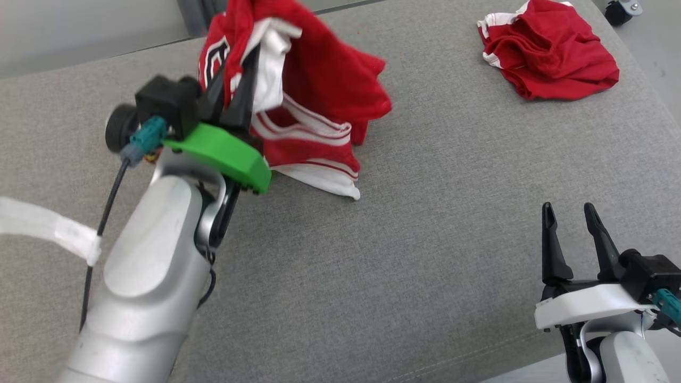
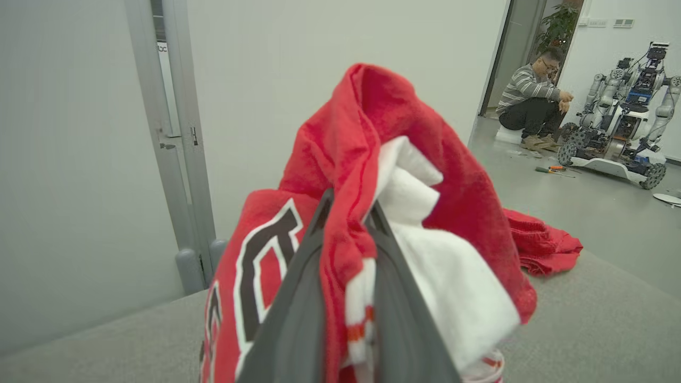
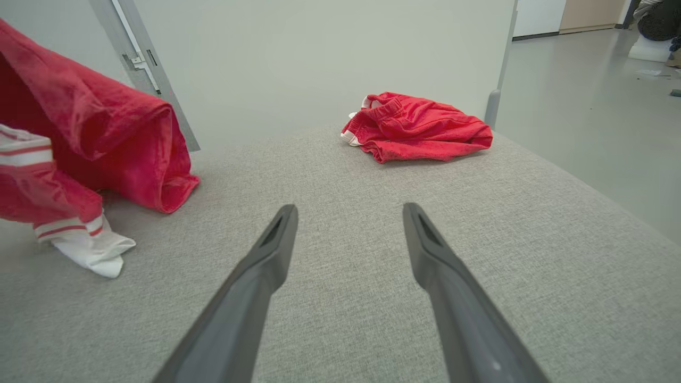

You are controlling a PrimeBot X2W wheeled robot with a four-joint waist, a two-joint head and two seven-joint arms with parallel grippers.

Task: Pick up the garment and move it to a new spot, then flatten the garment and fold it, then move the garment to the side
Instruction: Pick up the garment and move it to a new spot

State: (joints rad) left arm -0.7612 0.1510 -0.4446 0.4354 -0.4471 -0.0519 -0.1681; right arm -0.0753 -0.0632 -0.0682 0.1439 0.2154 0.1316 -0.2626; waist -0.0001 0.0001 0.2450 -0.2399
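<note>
A red garment with white trim and black lettering hangs bunched from my left gripper, which is shut on its upper folds. Its lower hem trails onto the grey cushion. In the left wrist view the cloth is pinched between the two dark fingers and rises above them. The same garment shows at the left of the right wrist view, white hem touching the surface. My right gripper stands open near the front right edge, nothing between its fingers.
A second crumpled red garment lies at the far right of the cushion, also the red heap. A grey door frame stands behind. A person crouches beside another robot across the floor. White tape wraps my left cable.
</note>
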